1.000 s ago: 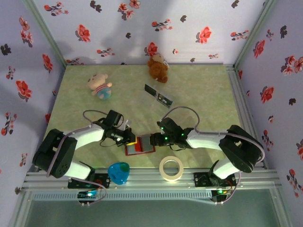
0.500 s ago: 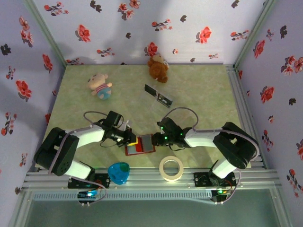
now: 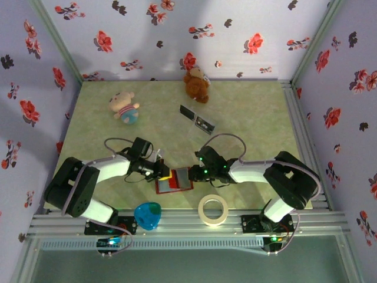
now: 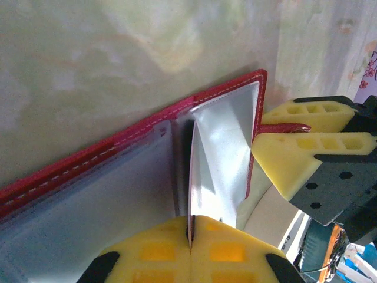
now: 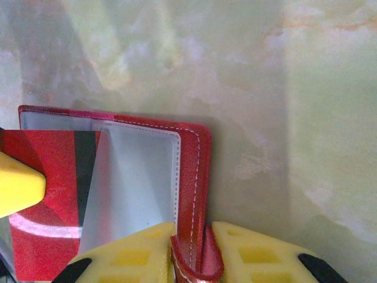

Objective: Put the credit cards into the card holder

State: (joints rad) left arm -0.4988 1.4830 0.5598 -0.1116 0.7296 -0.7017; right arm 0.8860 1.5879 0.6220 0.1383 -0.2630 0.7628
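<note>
The dark-red card holder [image 3: 174,180] lies open near the table's front, between my two grippers. My left gripper [image 4: 190,227] is shut on a thin red card and holds that card raised at the holder. My right gripper [image 5: 191,233] is closing on the red cover's right edge [image 5: 197,177]; it also appears from the left wrist [image 4: 260,130]. The raised card's red face has a dark stripe [image 5: 47,206]. Two dark credit cards [image 3: 189,111] [image 3: 205,124] lie flat farther back on the table.
A roll of tape [image 3: 212,209] and a blue heart-shaped object [image 3: 148,215] sit by the front rail. A pig toy [image 3: 124,108] and a brown teddy bear [image 3: 196,84] lie near the back wall. Flowered walls close in three sides.
My right gripper has slid a little left and narrowed its jaws onto the holder's right cover edge. The left gripper has stayed shut on the red card.
</note>
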